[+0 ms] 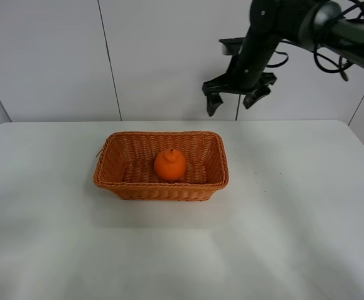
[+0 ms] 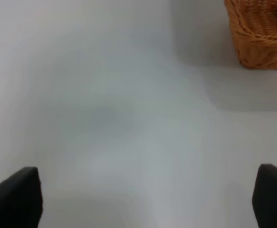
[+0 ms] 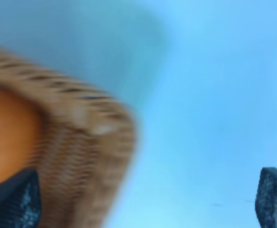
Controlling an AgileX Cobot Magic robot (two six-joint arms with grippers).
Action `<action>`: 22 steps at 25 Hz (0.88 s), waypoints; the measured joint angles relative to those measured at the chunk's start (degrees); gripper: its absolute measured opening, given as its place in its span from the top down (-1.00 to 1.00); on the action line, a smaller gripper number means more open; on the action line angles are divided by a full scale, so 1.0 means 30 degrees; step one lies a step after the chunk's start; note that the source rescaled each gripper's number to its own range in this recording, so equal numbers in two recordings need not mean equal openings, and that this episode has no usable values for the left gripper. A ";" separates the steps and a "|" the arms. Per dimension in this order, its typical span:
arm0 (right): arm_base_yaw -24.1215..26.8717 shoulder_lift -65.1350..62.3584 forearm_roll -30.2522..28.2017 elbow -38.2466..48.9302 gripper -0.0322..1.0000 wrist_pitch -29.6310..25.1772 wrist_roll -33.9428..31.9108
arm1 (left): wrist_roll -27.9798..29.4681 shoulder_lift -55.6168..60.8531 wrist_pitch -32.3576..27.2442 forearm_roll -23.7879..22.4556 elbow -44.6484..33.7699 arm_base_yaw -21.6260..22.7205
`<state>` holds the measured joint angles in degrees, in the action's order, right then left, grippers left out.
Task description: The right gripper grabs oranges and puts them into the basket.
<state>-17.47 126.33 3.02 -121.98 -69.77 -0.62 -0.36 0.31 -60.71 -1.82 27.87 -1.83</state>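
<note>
Orange (image 1: pixel 170 165) upright inside wicker basket (image 1: pixel 163 189)

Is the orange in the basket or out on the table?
In. The orange sits on the floor of the basket, its woven walls all around it; the right hand is open and empty.

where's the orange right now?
In the exterior high view the orange sits inside the basket, near its middle. The right gripper hangs open and empty, up and to the right of it.
</note>
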 joint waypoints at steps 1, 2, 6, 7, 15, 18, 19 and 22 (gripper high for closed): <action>0.0746 0.0000 -0.0017 0.0000 -1.00 0.0000 0.0000 | 0.0000 0.0000 0.0000 0.0000 0.0000 0.0000; 0.1492 0.0000 -0.0040 0.0000 -1.00 0.0000 0.0000 | 0.0000 0.0000 0.0000 0.0000 0.0000 0.0000; 0.3948 0.0000 -0.0211 0.0000 -1.00 0.0000 0.0206 | 0.0000 0.0000 0.0000 0.0000 0.0000 0.0000; 0.4333 0.0000 -0.0232 0.0000 -1.00 0.0000 0.0206 | 0.0000 0.0000 0.0000 0.0000 0.0000 0.0000; 0.5184 -0.0159 -0.0126 0.0000 -1.00 -0.0015 0.0427 | 0.0000 0.0000 0.0000 0.0000 0.0000 0.0000; 0.5184 -0.1058 -0.0084 0.0831 -1.00 0.0024 0.0427 | 0.0000 0.0000 0.0000 0.0000 0.0000 0.0000; 0.5184 -0.1604 -0.0146 0.1354 -1.00 0.0024 0.0427 | 0.0000 0.0000 0.0000 0.0000 0.0000 0.0000; 0.5184 -0.3756 -0.0183 0.4163 -1.00 0.0024 0.0427 | 0.0000 0.0000 0.0000 0.0000 0.0000 0.0000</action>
<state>-1.92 115.06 2.47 -109.49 -69.70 0.66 -0.36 0.31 -60.71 -1.82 27.87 -1.83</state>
